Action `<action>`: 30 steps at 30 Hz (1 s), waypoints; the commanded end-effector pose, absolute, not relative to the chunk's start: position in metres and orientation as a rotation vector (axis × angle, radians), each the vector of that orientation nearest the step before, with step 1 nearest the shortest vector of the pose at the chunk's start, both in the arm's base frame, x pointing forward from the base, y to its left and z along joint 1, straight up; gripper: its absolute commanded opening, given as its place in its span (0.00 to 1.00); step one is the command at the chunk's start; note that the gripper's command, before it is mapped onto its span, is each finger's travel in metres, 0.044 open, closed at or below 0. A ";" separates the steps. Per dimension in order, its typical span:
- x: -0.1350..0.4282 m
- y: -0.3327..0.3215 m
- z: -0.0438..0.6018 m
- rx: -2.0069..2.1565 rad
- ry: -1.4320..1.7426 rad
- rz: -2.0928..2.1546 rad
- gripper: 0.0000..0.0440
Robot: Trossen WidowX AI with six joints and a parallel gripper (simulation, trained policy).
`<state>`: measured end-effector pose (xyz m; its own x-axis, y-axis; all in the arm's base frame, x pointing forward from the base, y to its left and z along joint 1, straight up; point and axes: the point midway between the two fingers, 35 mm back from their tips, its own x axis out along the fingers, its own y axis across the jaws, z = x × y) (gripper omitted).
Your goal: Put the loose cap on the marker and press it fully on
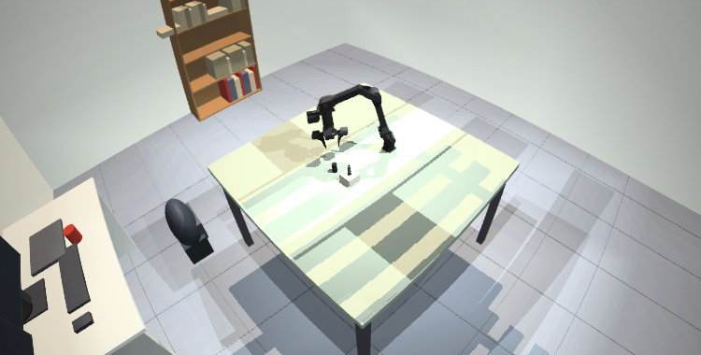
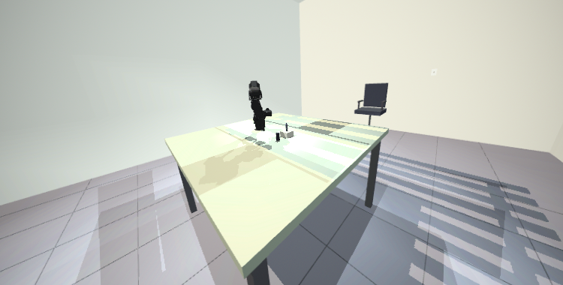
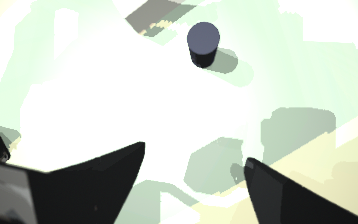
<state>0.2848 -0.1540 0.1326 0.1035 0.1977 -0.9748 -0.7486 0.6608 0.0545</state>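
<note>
The dark cap (image 1: pixel 334 167) (image 2: pixel 277 136) (image 3: pixel 203 42) stands upright and loose on the table, beside the holder block. The white holder block (image 1: pixel 349 182) (image 2: pixel 287 134) holds the marker (image 1: pixel 349 170) (image 2: pixel 286 127) upright, its tip bare. Marker and block are out of the wrist view, apart from what seems to be the block's shadow at the top. My gripper (image 1: pixel 332 147) (image 3: pixel 195 156) is open and empty above the table, with its fingers pointing down. In the wrist view the cap stands beyond the fingertips, above the gap between them. In the exterior view the fingers cannot be made out.
The table (image 1: pixel 363 299) (image 2: pixel 251 220) carries strong light patches and shadows, including the arm's shadow. The arm's base stands behind the block. A bookcase (image 1: pixel 195 85), a desk with a red cup (image 1: pixel 72 234) and an office chair (image 2: pixel 374 96) stand away from the table.
</note>
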 end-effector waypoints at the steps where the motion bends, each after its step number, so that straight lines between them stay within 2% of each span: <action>1: 0.290 -0.156 0.131 -0.554 1.306 0.754 0.71; 30: 0.329 -0.140 0.120 -0.736 1.385 0.836 0.68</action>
<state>0.3255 -0.1419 0.1199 0.0089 0.0841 -0.9964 -0.8402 0.5409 0.0382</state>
